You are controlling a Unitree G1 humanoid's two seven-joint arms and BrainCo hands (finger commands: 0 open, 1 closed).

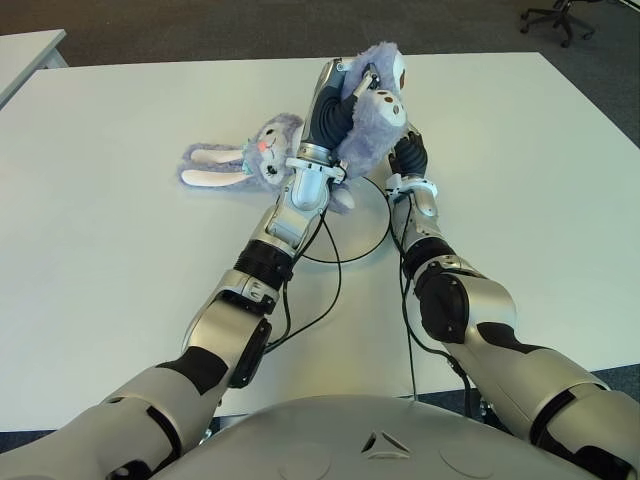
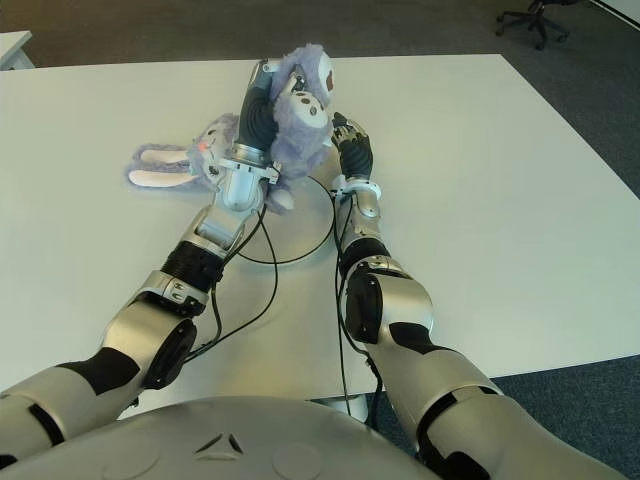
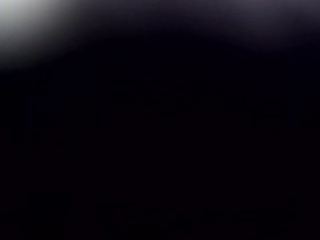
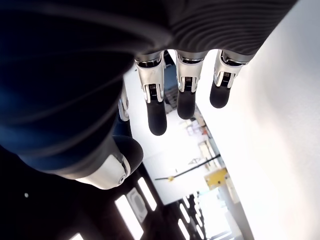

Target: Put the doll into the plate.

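Observation:
The doll [image 1: 368, 120] is a purple plush rabbit. Its head [image 1: 268, 148] and long ears [image 1: 205, 165] lie on the white table left of the plate, while its body and feet are raised. My left hand [image 1: 345, 95] is shut on the raised body, above the far edge of the white plate [image 1: 383, 228] with a thin dark rim. The left wrist view is almost wholly dark. My right hand [image 1: 408, 150] shows at the plate's right side, close to the doll, with straight fingers [image 4: 156, 117] holding nothing.
The white table [image 1: 530, 200] stretches wide on both sides of the plate. Black cables [image 1: 335, 270] run along both forearms over the plate's near rim. A second table [image 1: 25, 50] stands at the far left and an office chair [image 1: 560, 15] at the far right.

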